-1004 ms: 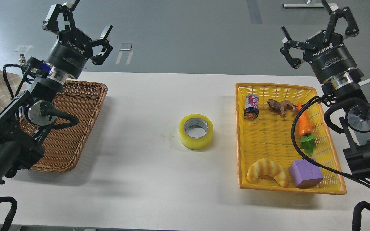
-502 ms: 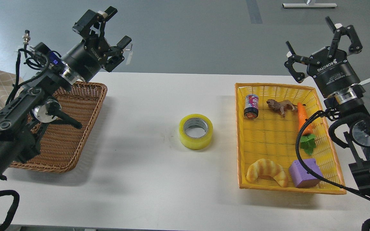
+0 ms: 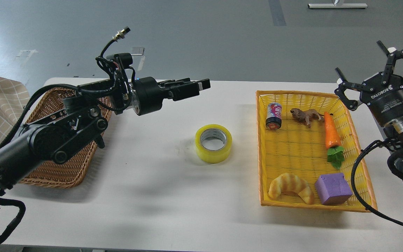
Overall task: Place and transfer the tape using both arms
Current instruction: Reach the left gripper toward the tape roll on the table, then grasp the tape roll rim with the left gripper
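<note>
The tape [image 3: 213, 142], a yellow roll with a grey-white core, lies flat on the white table [image 3: 152, 196] near its middle, untouched. My left gripper [image 3: 201, 85] reaches in level from the left, pointing right, raised and up-left of the tape. I see it side-on, so its fingers overlap and the gap is hidden. My right gripper [image 3: 373, 75] is open and empty, raised beyond the far right corner of the yellow basket [image 3: 261, 147], well away from the tape.
The yellow basket holds a small can [image 3: 274, 116], a toy lion [image 3: 305, 115], a carrot [image 3: 331, 134], a croissant [image 3: 290, 187] and a purple block [image 3: 332, 188]. A brown wicker basket [image 3: 65, 168] sits at the left under my left arm. My right arm's cable [image 3: 359, 168] hangs over the yellow basket's right edge.
My left arm swung right and down, and its gripper turned from pointing up to lying level over the table. My right gripper moved right and down, off the yellow basket.
</note>
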### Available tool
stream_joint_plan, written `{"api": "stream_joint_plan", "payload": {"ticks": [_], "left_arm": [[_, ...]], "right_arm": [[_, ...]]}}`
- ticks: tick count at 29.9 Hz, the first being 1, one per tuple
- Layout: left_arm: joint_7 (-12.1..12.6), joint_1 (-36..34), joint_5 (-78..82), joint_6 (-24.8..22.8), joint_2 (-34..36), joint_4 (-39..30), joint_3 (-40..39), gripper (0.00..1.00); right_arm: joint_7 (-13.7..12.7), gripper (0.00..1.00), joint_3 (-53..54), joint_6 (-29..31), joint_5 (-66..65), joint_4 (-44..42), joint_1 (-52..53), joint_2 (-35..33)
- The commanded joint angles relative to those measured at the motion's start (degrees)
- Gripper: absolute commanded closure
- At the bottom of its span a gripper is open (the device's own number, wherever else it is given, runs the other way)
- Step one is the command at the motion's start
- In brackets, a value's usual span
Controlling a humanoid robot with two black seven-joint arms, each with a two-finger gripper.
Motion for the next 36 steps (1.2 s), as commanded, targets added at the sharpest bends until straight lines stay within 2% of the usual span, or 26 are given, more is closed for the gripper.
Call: {"api": "stream_joint_plan", "payload": {"ticks": [1, 3, 5, 8, 10, 15, 19, 26, 36], "left_arm": [[0.30, -2.01, 5.10, 0.65, -0.09, 0.59, 5.21, 0.02], [2.13, -3.50, 6.16, 0.56, -0.09, 1.29, 8.90, 0.02], [9.22, -6.31, 6.51, 0.56, -0.09, 1.82, 15.38, 0.02], [14.86, -8.42, 6.07, 0.48, -0.96, 1.91, 19.01, 0.02], [16.72, -8.61, 5.72, -0.13, -1.75, 2.00, 19.37, 0.02], [19.45, -8.70, 5.19, -3.91, -4.04, 2.52, 19.28, 0.02], [25.16, -8.78, 3.88, -7.78, -7.20, 2.61, 18.93, 0.02], [29.03, -9.66, -0.61, -8.93, -9.93, 4.63, 19.37, 0.02], [29.30, -9.22, -1.05, -8.84, -13.62, 11.57, 21.39, 0.03]], "right_arm": [[0.05, 0.00, 0.83, 0.00, 0.00, 0.00, -1.09, -0.79], [0.05, 0.00, 1.36, 0.00, -0.08, -0.09, -1.62, -0.88], [0.13, 0.00, 1.71, 0.00, -0.17, -0.26, -2.23, -1.23], [0.14, 0.00, 1.62, 0.00, -0.17, -0.44, -2.50, -1.32], [0.22, 0.00, 1.62, 0.00, -0.26, -0.36, -2.76, -1.23], [0.22, 0.00, 1.62, 0.00, -0.26, -0.44, -3.03, -1.32], [0.22, 0.00, 1.62, 0.00, -0.44, -0.70, -3.03, -1.23], [0.22, 0.00, 1.62, 0.00, -0.44, -0.79, -3.12, -1.14], [0.49, 0.00, 1.62, 0.00, -0.44, -0.88, -3.82, -1.23]]}}
